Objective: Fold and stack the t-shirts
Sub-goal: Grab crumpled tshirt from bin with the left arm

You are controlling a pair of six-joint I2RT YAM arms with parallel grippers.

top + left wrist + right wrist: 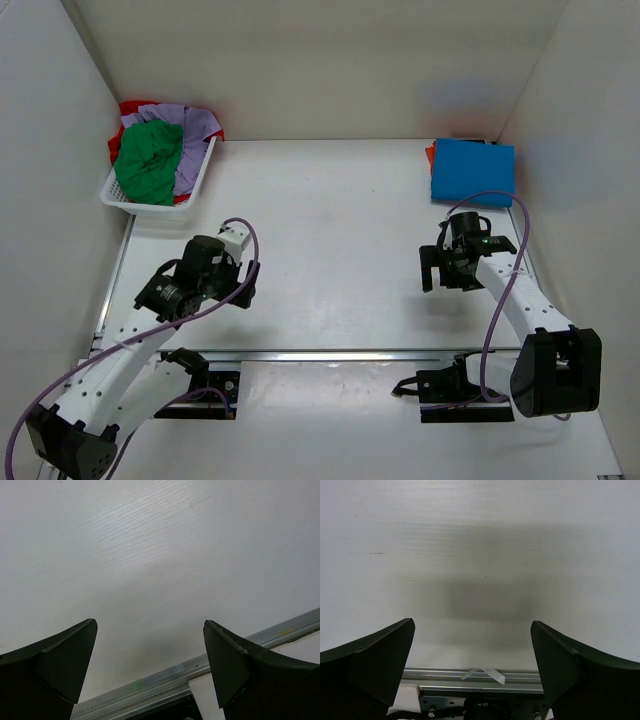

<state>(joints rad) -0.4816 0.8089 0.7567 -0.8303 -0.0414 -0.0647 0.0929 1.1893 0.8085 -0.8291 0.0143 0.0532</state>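
Observation:
A folded bright blue t-shirt (472, 172) lies at the back right of the table on a red-orange t-shirt (431, 154) whose edge peeks out at its left. A crumpled bright green t-shirt (148, 160) and a lavender t-shirt (192, 128) lie heaped in the white basket (197, 178) at the back left, with more red-orange cloth (134, 105) under them. My left gripper (243, 288) (150, 630) is open and empty over bare table, front left. My right gripper (447, 271) (472, 630) is open and empty over bare table, in front of the blue shirt.
White walls close in the table at the back and both sides. A metal rail (350, 354) runs along the table's near edge and shows in both wrist views (190, 672) (475, 675). A scrap of white tape (482, 674) sits on the rail.

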